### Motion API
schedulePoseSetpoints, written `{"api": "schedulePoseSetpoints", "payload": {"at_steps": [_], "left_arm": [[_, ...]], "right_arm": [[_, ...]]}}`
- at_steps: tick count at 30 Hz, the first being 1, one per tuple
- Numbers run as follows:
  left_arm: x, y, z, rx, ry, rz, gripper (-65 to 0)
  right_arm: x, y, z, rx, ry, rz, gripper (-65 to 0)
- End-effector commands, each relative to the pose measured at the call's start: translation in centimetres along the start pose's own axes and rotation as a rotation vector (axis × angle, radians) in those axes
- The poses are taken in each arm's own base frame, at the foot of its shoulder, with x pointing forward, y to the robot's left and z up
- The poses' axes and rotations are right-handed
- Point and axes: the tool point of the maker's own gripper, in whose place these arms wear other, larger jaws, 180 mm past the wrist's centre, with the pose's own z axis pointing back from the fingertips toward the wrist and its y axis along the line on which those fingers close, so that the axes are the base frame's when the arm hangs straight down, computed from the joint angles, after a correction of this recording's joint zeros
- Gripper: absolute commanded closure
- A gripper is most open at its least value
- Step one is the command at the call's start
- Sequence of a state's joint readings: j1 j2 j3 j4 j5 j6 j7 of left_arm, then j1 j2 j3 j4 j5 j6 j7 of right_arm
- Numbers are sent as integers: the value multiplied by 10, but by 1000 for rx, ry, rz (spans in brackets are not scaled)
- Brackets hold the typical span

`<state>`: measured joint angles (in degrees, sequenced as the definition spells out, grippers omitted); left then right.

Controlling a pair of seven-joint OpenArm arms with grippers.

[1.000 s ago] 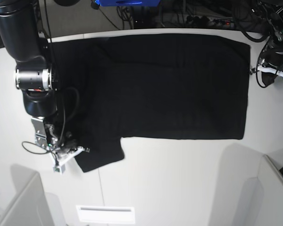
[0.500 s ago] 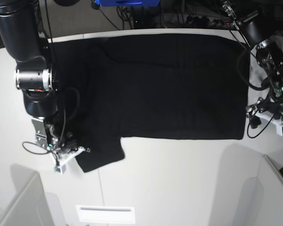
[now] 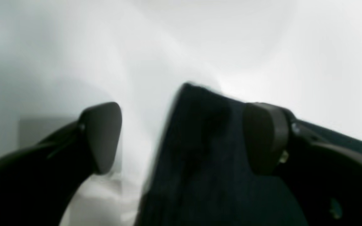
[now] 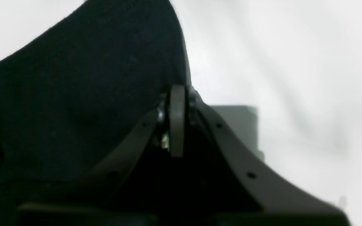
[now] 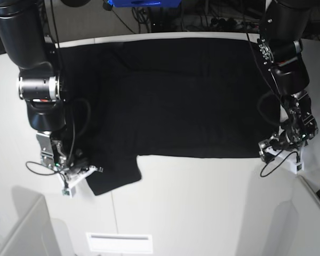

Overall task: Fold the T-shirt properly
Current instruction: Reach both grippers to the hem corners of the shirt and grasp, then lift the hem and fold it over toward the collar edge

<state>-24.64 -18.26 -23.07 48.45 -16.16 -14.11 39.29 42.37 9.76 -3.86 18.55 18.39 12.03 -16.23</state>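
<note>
The T-shirt (image 5: 186, 96) lay spread across the upper middle of the base view. That view and the wrist views showed the right gripper (image 4: 177, 121) pinching its sleeve and the left gripper (image 3: 184, 138) gaping around a corner.

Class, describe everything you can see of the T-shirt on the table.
The T-shirt is plain black cloth, spread flat across the white table, one short sleeve pointing toward the near edge. The right pincer is shut on that sleeve's shoulder-side edge. The left pincer stands open astride the shirt's opposite near corner, not yet gripping.
</note>
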Motion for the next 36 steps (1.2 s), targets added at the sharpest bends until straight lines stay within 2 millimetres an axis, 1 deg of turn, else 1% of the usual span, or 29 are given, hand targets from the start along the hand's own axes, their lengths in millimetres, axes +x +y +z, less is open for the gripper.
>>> {"api": "schedulePoseSetpoints", "payload": {"at_steps": [1, 3, 6, 10, 11, 12, 14, 15, 17, 18, 19, 22, 24, 25, 26, 28, 32, 35, 36], "left_arm": [[16, 0, 2, 0, -18, -16, -578], [7, 0, -4, -1, 6, -7, -578], [0, 1, -8, -1, 29, 8, -578], [-2, 0, -9, -3, 35, -2, -573], [-2, -1, -9, -4, 35, -3, -553], [-4, -1, -9, -5, 37, -3, -510], [-6, -1, -9, -4, 41, -5, -383], [-6, -1, -10, -5, 41, -4, -303], [-7, -1, -10, -5, 43, -4, -110], [-7, -1, -10, -5, 43, -4, -25], [-7, -1, -10, -5, 42, -3, 0], [-6, -1, -9, -6, 39, -4, 0], [2, -3, -7, -8, 17, -15, 0], [0, -1, -4, -4, 11, -25, 0], [3, -1, -1, -3, -6, -38, 0], [12, -2, 8, 0, -49, -72, 0], [14, 0, 25, 9, -102, -119, 0], [15, -1, 36, 13, -132, -152, 0], [17, -2, 40, 13, -143, -164, 0]], "right_arm": [[30, 0, 6, 2, -58, 5, 0], [30, 0, 6, 2, -58, 5, 0], [30, 0, 6, 2, -58, 5, 0], [29, 0, 6, 2, -58, 5, 0], [29, 0, 6, 2, -58, 5, 0], [29, 0, 5, 2, -56, 3, 0], [29, 0, 5, 2, -56, 3, 0], [28, 0, 5, 1, -56, 3, 0], [28, 0, 5, 1, -58, 3, 0], [28, -1, 6, 1, -59, 2, 0], [28, -1, 6, 1, -59, 2, 0], [29, -2, 6, -1, -60, 2, 0], [28, -2, 6, 0, -61, 1, 0], [29, -3, 6, -2, -65, 2, 0], [33, -6, 9, -6, -82, 7, 0], [35, -8, 13, -4, -111, 26, 0], [39, 4, 29, 22, -206, 81, 0], [44, 1, 46, 23, -244, 64, 0], [49, 1, 52, 24, -256, 63, 0]]}}
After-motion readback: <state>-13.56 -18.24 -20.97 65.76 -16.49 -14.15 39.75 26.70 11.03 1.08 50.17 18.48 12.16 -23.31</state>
